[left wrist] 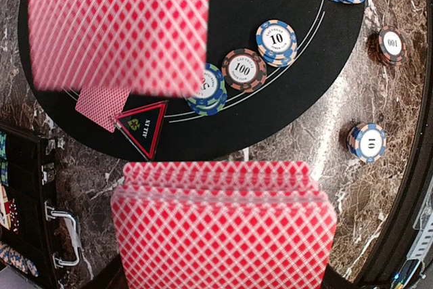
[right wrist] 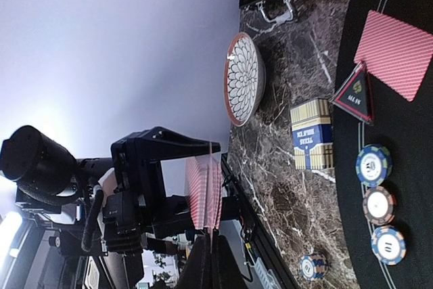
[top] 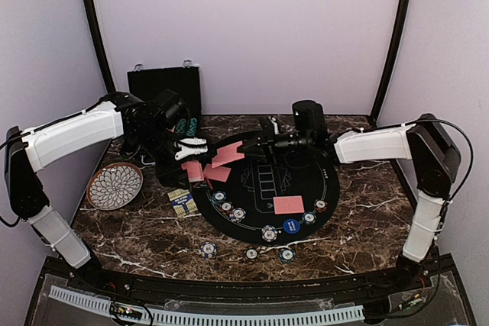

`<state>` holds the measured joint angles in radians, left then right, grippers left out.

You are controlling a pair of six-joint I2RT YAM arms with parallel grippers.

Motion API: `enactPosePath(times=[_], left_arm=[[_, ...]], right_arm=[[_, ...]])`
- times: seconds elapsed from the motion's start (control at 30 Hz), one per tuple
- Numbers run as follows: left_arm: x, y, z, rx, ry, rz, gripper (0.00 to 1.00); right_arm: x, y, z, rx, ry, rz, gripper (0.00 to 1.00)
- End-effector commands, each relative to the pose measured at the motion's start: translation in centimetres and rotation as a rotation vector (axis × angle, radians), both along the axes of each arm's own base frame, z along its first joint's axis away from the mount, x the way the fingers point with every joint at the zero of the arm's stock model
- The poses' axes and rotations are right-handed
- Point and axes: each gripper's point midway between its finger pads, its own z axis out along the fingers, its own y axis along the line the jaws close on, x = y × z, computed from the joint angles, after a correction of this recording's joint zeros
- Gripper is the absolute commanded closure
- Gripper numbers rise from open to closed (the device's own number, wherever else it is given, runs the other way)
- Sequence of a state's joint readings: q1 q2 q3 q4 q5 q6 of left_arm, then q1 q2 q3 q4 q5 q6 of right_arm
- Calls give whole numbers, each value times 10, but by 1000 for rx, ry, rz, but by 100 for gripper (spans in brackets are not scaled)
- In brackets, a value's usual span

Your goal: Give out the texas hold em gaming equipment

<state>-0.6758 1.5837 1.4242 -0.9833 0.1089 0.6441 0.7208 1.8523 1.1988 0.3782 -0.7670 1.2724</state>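
The left end effector (top: 189, 150) is clamped on the deck (left wrist: 223, 228). The right end effector (right wrist: 208, 255) pinches one card (right wrist: 203, 194). Best to pull it out flat and lay it gently on the mat (top: 260, 219).

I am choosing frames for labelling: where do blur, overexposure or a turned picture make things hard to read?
Left wrist view: the upper red-backed card is blurred, very near the lens; the 100 chip and the card deck are sharp. Right wrist view: picture turned sideways, wall washed out bright, petal-pattern plate clear. Top view: even light, no strong glare on the marble table.
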Motion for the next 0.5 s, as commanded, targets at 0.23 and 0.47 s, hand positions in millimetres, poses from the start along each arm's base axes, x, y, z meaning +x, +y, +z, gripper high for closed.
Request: enactPosePath(times=[0.23,0.47], left_arm=[[-6,9,13,-16,-21,1,94],[-7,6,15,-34,-9,1,94]], right_arm=[[34,-17,-8,-28,-45,-60,100],[77,3,-49,-111,-56,-111,100]])
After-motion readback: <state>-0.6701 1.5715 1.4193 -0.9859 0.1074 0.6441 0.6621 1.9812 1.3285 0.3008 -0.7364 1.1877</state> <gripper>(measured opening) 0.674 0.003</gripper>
